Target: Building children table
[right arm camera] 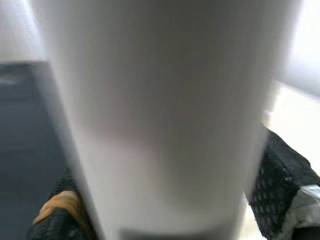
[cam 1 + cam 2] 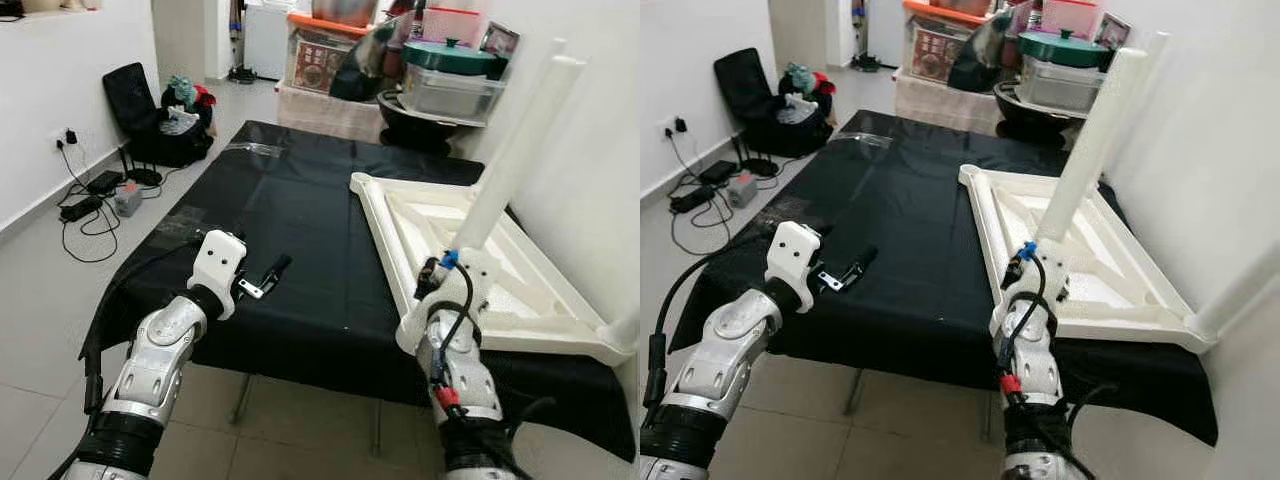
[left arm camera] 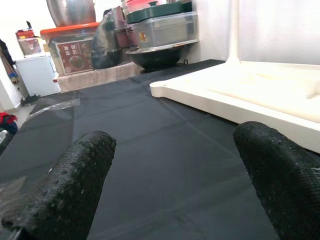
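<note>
Your left gripper [image 2: 268,278] hovers low over the black cloth, fingers [image 3: 75,190] spread apart and empty. Your right gripper [image 1: 165,200] reaches forward (wrist raised), its fingers [image 1: 280,185] clamped around the white table leg [image 2: 515,150].

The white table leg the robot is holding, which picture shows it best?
The right eye view: the whole white table leg rises from the right gripper. The left eye view also shows its top; the right wrist view shows a blurred close-up.

Table leg held upright over the upturned white tabletop

The right gripper [image 2: 440,272] grips a white leg [image 2: 515,150] at the tabletop [image 2: 520,290] near the desk's [image 2: 300,230] right edge — the left gripper [image 2: 262,279] hovers open at the front-left.
</note>
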### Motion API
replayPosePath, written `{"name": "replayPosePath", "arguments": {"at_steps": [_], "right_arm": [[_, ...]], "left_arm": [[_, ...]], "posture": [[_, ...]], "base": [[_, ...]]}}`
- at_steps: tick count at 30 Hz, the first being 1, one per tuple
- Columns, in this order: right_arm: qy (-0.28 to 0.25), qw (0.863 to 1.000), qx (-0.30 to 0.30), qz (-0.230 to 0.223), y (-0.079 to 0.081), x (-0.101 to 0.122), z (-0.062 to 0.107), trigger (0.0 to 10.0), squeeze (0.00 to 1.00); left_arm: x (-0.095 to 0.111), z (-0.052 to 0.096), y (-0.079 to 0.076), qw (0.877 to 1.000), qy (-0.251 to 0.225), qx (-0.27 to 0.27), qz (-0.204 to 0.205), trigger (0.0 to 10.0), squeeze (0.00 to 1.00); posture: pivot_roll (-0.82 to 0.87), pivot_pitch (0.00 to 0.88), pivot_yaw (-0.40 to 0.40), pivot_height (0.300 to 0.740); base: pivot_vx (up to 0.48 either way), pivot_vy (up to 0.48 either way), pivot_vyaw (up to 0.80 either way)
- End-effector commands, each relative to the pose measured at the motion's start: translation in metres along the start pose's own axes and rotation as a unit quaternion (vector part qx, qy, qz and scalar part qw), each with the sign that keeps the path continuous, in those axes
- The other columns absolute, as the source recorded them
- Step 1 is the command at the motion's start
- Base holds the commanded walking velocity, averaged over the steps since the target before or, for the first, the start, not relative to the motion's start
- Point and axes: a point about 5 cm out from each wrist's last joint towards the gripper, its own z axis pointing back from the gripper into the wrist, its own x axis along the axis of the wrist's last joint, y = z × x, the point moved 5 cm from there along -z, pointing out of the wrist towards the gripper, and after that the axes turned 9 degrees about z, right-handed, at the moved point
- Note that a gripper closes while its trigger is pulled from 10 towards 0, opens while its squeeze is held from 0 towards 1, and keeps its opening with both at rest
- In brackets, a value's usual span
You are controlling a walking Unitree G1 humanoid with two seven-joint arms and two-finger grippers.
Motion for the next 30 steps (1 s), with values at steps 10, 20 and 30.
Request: {"name": "replayPosePath", "arguments": {"at_steps": [10,20,30], "right_arm": [[-0.098,0.909,0.386,0.126,0.077,0.030,0.022,10.0,0.00],[-0.073,0.904,0.401,0.127,0.092,0.016,0.019,10.0,0.00],[-0.029,0.935,0.340,0.097,0.079,0.007,-0.003,0.0,0.00]], "left_arm": [[0.004,-0.003,0.002,1.000,-0.004,-0.004,-0.010,10.0,0.00],[0.002,0.002,0.000,1.000,-0.001,-0.010,-0.009,10.0,0.00],[-0.002,0.005,-0.004,1.000,0.002,-0.008,-0.003,10.0,0.00]], "posture": [[0.13,0.000,-0.147,0.740],[0.14,0.000,-0.161,0.740],[0.15,0.000,-0.168,0.740]], "base": [[0.000,0.000,0.00],[0.000,0.000,0.00],[0.000,0.000,0.00]]}}
